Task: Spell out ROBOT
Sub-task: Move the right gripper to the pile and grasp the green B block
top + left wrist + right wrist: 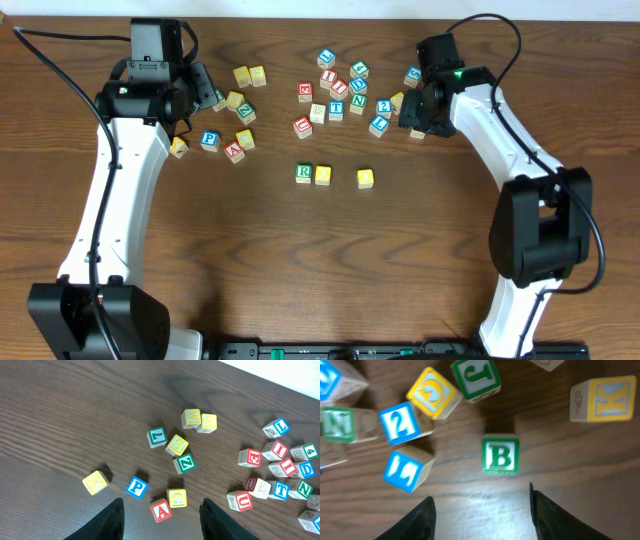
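Your right gripper (480, 497) hangs spread and empty. Its two dark fingers frame the green B block (500, 455), which lies flat on the worktop (470, 515) just ahead of the tips and clear of both. A blurred blue block (402, 470) sits to one side of the B, apart from it, with the blue 2 block (400, 422) beyond. The yellow K block (610, 397) is well off on the other side.

Only the overhead view shows you the row at mid-worktop. The green R block (304, 173) touches a yellow block (323, 176), then comes a gap, then a lone yellow block (365, 178). The yellow letters are too small to read. In that view the right wrist covers most of the B's spot.

Your left gripper (161, 502) is also spread and holds nothing. It hovers over the red A block (161, 510), with the blue P block (136, 487) just inside one finger's line. The blue T block (280, 490) lies in the crowded cluster at that view's edge.

The blocks are pale wooden cubes with coloured, square-framed faces. The worktop is dark wood grain, with glare under the right gripper. Bare wood runs from the row to the near edge.
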